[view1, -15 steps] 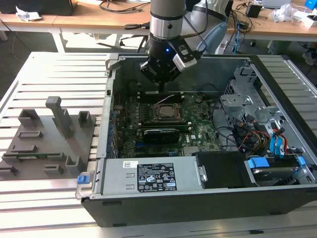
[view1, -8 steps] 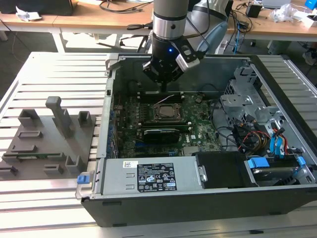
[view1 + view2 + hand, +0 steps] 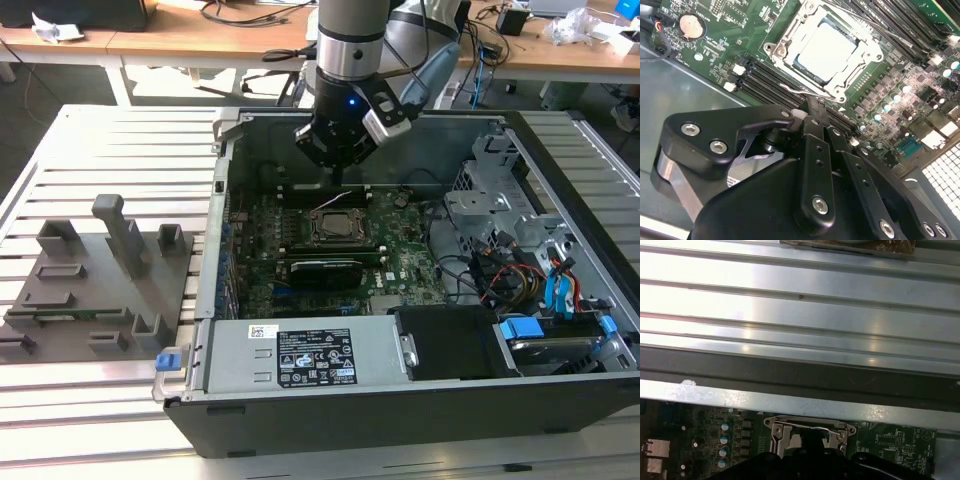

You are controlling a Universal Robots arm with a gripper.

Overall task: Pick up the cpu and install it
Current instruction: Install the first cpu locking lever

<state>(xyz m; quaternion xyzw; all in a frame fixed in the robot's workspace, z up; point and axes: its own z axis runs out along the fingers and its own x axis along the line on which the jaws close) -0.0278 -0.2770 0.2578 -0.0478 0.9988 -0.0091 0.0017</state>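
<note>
I see the cpu (image 3: 827, 50) seated in its socket frame (image 3: 785, 35); my end effector (image 3: 812, 112), fingers pressed together and empty, hovers just beside it. Descending carelessly risks striking the memory slots (image 3: 765, 82).

Gripper body (image 3: 805, 467) hides socket's (image 3: 810, 432) lower half

A robotics lab: slotted aluminium worktable (image 3: 120, 150), open computer case (image 3: 420, 400), cable-strewn wooden desks (image 3: 200, 40) behind.
</note>
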